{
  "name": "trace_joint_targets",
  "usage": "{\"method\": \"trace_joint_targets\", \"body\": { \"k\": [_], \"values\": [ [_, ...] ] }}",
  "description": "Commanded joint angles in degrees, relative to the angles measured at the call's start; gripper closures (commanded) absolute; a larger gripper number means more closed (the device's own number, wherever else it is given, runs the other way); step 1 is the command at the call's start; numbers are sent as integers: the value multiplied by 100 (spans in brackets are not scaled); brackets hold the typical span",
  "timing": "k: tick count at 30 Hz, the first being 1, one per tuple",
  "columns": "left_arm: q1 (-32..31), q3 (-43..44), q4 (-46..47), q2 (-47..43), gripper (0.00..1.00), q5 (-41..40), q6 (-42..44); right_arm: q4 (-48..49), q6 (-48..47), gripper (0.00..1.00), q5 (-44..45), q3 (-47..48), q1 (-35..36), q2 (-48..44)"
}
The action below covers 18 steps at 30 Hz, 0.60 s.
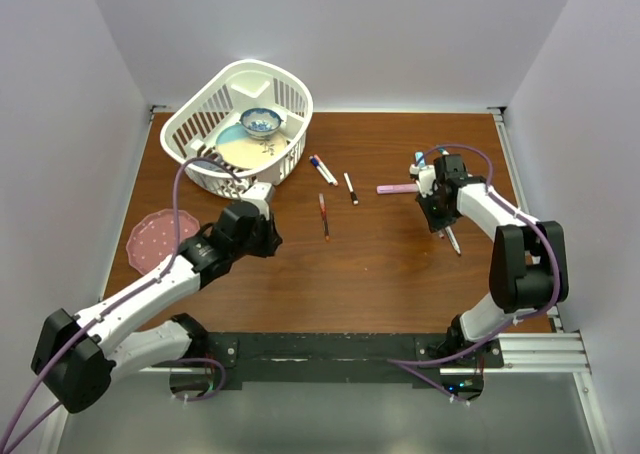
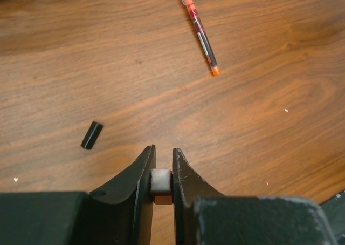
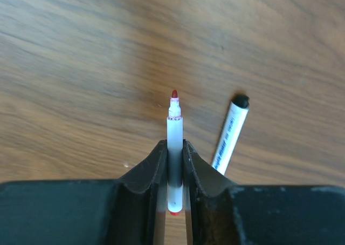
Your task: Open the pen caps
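Note:
My left gripper (image 2: 163, 148) is shut on a stubby pen cap (image 2: 160, 181), white on top with red below. It hovers well above the wood; in the top view the left gripper (image 1: 268, 188) sits beside the basket. A loose black pen cap (image 2: 91, 135) lies to its left. A red pen (image 2: 199, 32) lies ahead. My right gripper (image 3: 172, 142) is shut on a white pen (image 3: 174, 127) whose bare red tip points forward. A black-capped pen (image 3: 230, 134) lies on the table just right of it. The right gripper (image 1: 441, 226) is at the table's right.
A white basket (image 1: 290, 164) holding a bowl (image 1: 261, 122) stands at the back left. A pink plate (image 1: 152, 239) lies at the left edge. More pens lie mid-table: a blue-ended one (image 1: 322, 169), a black-capped one (image 1: 351, 188) and a pink one (image 1: 393, 188).

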Motion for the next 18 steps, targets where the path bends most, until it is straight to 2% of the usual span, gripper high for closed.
{"method": "trace_joint_targets", "body": {
  "k": [1, 4, 8, 14, 18],
  "values": [
    [-135, -51, 525, 411, 100, -414, -36, -63, -136, 79, 425, -28, -88, 139],
    [-266, -113, 526, 561, 100, -730, -80, -98, -145, 76, 496, -10, -150, 289],
    [-399, -192, 552, 597, 100, -959, -89, -116, -180, 67, 610, 7, -185, 351],
    [-557, -78, 376, 1053, 100, -1231, -45, -204, -206, 66, 426, 95, -185, 202],
    [-741, 1, 236, 1500, 100, -1600, -27, -283, -355, 66, -23, 113, -203, -377]
  ]
}}
